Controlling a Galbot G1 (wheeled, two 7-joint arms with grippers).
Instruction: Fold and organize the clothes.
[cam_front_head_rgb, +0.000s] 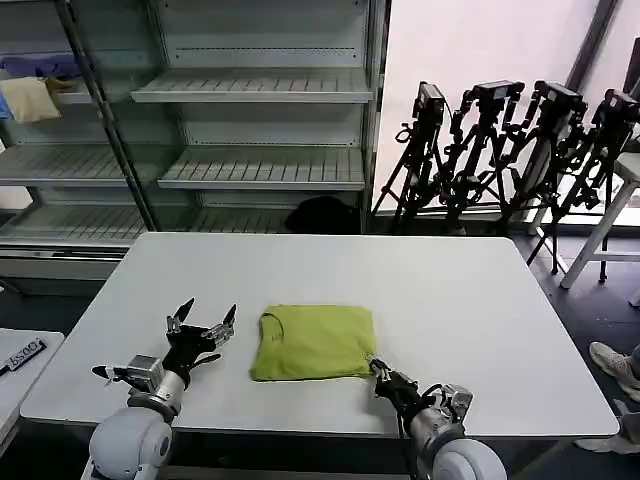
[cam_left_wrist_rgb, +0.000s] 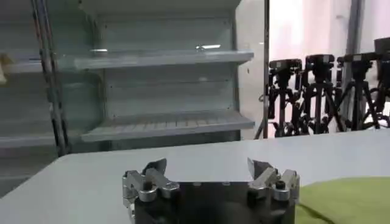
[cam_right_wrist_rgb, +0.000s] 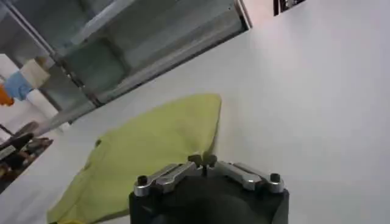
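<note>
The folded lime T-shirt (cam_front_head_rgb: 314, 342) lies low and centre in the head view, on the white table (cam_front_head_rgb: 450, 290) near its front edge. The left gripper (cam_front_head_rgb: 204, 319) sits just to the left of the shirt, apart from it, its two fingers spread wide with nothing between them. The right gripper (cam_front_head_rgb: 376, 370) is at the shirt's lower right corner, its tips pressed together right at the cloth edge; whether fabric is pinched there cannot be told. The left wrist view shows the spread fingers (cam_left_wrist_rgb: 154, 170) and the shirt (cam_left_wrist_rgb: 347, 198) at lower right. The right wrist view shows the closed tips (cam_right_wrist_rgb: 204, 161) against the shirt's (cam_right_wrist_rgb: 146, 152) edge.
</note>
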